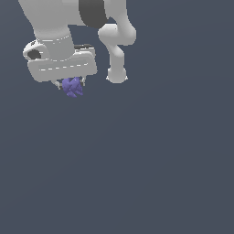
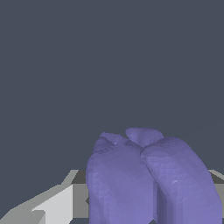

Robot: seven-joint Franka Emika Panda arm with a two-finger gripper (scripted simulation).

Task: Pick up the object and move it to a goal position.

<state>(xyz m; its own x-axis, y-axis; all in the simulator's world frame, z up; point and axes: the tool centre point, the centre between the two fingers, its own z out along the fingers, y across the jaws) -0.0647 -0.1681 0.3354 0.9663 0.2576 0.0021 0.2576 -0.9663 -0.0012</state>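
One object (image 1: 72,86) — between end effector (image 1: 71,84) fingers

background: uniform dark slate-blue (image 1: 160,160) | no visible seams or edges | light: even, flat

Small purple-blue lump (image 1: 72,86) (image 2: 148,179) with rounded, faceted lobes, sitting just under the white gripper (image 1: 71,84), between its fingertips, against plain grey.

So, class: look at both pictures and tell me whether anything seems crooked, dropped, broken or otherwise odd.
Nothing stands out. The purple lump sits between the jaws under the white gripper, looks whole, and nothing has fallen onto the plain grey ground. The wrist view shows the lump filling the gap.
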